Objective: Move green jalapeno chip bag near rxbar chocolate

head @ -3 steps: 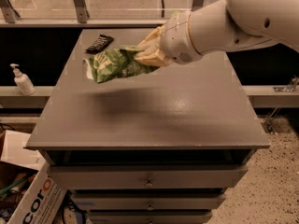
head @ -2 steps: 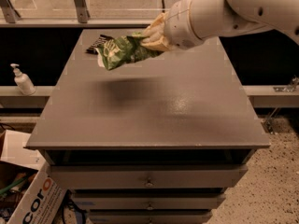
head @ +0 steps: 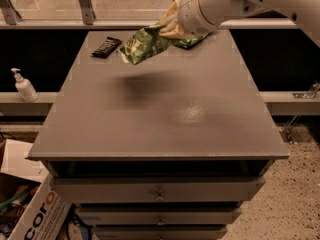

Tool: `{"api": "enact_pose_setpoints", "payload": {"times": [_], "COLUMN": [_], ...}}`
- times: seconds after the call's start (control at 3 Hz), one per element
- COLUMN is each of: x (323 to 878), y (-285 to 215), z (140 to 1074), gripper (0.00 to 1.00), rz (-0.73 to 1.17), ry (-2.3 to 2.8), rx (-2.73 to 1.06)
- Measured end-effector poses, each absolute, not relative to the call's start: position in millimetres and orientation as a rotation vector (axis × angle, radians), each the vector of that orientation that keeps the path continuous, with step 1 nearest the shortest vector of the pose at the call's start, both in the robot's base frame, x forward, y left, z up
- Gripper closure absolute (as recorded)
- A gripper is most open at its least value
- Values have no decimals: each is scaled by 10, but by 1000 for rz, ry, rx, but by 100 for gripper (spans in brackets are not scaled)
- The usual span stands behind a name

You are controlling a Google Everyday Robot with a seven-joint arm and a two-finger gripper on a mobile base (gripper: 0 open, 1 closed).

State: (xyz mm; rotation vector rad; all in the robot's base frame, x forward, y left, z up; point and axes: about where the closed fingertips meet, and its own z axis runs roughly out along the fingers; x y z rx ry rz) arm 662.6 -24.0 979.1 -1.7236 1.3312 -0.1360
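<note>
The green jalapeno chip bag (head: 147,44) hangs tilted above the far left part of the grey table (head: 160,114), its free end pointing left and down, with its shadow on the tabletop below. My gripper (head: 172,28) is shut on the bag's right end, at the end of the white arm that comes in from the upper right. The rxbar chocolate (head: 106,47), a slim black bar with white lettering, lies on the table's far left corner, just left of the bag's free end.
A white pump bottle (head: 23,85) stands on a low ledge to the left. A cardboard box (head: 30,209) sits on the floor at lower left. Drawers (head: 159,194) run under the tabletop. A window rail runs along the back.
My arm has carried the bag toward the far edge and a little to the right, higher over the table. The bag's free end now hangs close beside the black bar.
</note>
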Motion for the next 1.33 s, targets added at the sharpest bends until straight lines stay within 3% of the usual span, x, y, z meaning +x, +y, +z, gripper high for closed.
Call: {"api": "enact_pose_setpoints", "payload": {"times": [0.67,1.33], "x": [6658,7370], "y": [-210,-15], "z": [9779,9643], "gripper": [100,100], "rz": [-154,-349], "ry": [1326,1287], "rx": [-1717,-1672]}}
